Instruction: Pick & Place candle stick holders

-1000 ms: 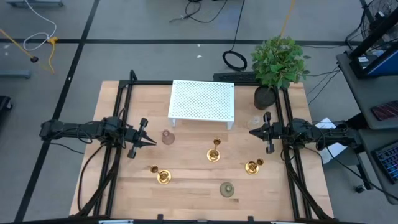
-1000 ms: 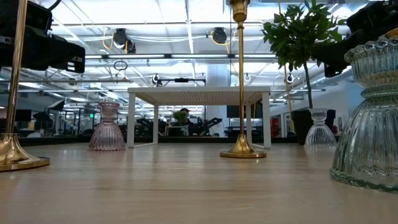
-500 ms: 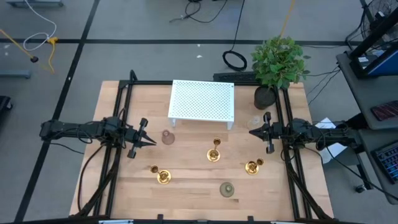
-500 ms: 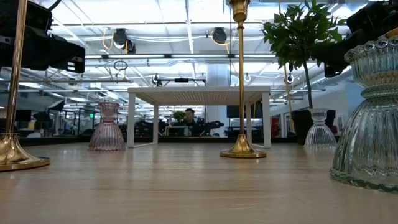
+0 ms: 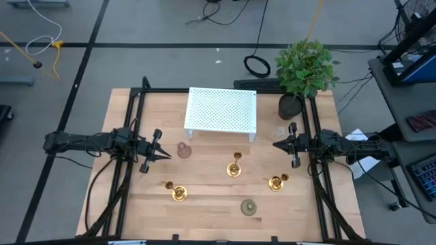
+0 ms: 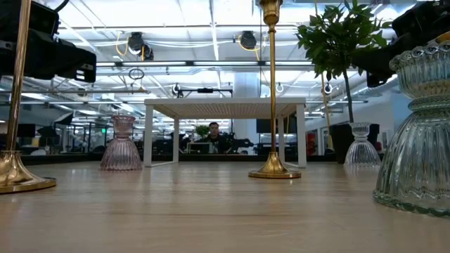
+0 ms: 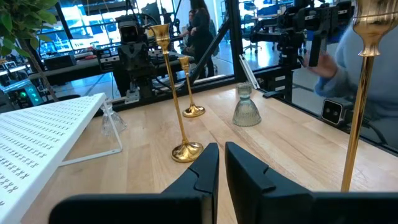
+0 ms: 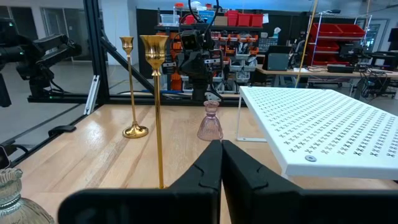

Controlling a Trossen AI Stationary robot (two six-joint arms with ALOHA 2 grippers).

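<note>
Three gold candlestick holders stand upright on their round bases on the wooden table: one at the near left (image 5: 178, 193), one in the middle (image 5: 234, 167) and one at the near right (image 5: 276, 182). My left gripper (image 5: 163, 154) hovers shut and empty at the table's left, pointing toward the middle. My right gripper (image 5: 276, 144) hovers shut and empty at the table's right, pointing toward the middle. In the left wrist view the middle holder (image 7: 187, 151) stands just ahead of my shut fingers (image 7: 217, 171). In the right wrist view a holder (image 8: 155, 93) stands close ahead of my shut fingers (image 8: 221, 162).
A white perforated rack (image 5: 222, 109) stands at the far middle. A pink glass holder (image 5: 184, 150), a clear glass one (image 5: 278, 133) and a grey-green glass one (image 5: 248, 206) stand on the table. A potted plant (image 5: 305, 68) is at the far right. A person's sleeve (image 7: 348, 56) shows beyond the near edge.
</note>
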